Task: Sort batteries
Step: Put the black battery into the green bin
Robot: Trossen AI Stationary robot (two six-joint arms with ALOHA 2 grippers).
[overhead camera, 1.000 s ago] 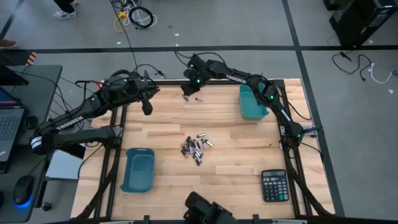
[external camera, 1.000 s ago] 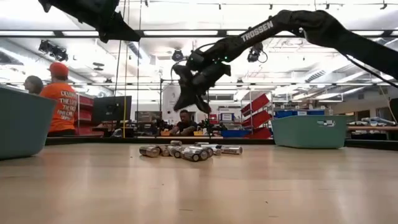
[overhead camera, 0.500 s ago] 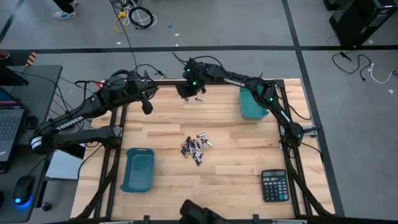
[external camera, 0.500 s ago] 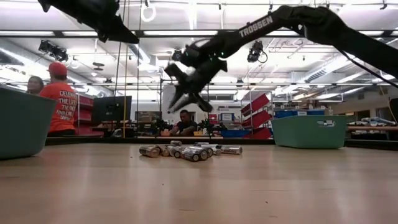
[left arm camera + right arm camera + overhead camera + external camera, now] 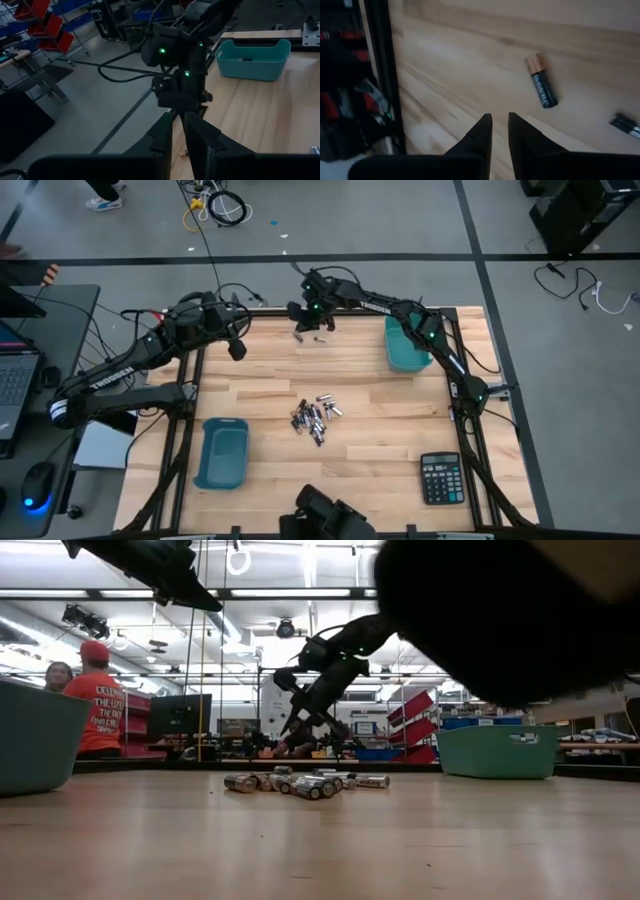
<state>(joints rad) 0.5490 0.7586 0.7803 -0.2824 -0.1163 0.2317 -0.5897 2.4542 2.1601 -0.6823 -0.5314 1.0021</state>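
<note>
The right gripper (image 5: 303, 325) hangs at the upper middle of the high view, over the far edge of the table (image 5: 380, 395). In the right wrist view its two fingers (image 5: 479, 131) stand a little apart with nothing between them, so it is released and grasps nothing. The low view shows the same gripper (image 5: 298, 725) in the middle of the frame, lifted above the wood with its fingers spread.

The right wrist view shows what lies under it: a black and copper battery (image 5: 542, 88) on the wood right of centre, and a second dark battery (image 5: 626, 125) at the right edge. Both are apart from the fingers.

The left gripper (image 5: 237, 350) waits in the upper left part of the high view. In the left wrist view its fingers (image 5: 162, 135) are also slightly parted and empty, and the right arm stands just ahead of them with green lights.

The pile of batteries (image 5: 315, 420) lies in the middle of the table, well apart from both grippers. The low view shows the pile (image 5: 305, 783) as silver cells lying on their sides, touching each other.

One teal bin (image 5: 405, 345) is at the right of the table and another teal bin (image 5: 222, 452) at the lower left. A calculator (image 5: 441, 478) is at the lower right.

Only the low view shows a person in an orange shirt (image 5: 97, 710) behind the table at the left, and a big dark shape (image 5: 500, 610) at the upper right; what it is, I cannot tell.
</note>
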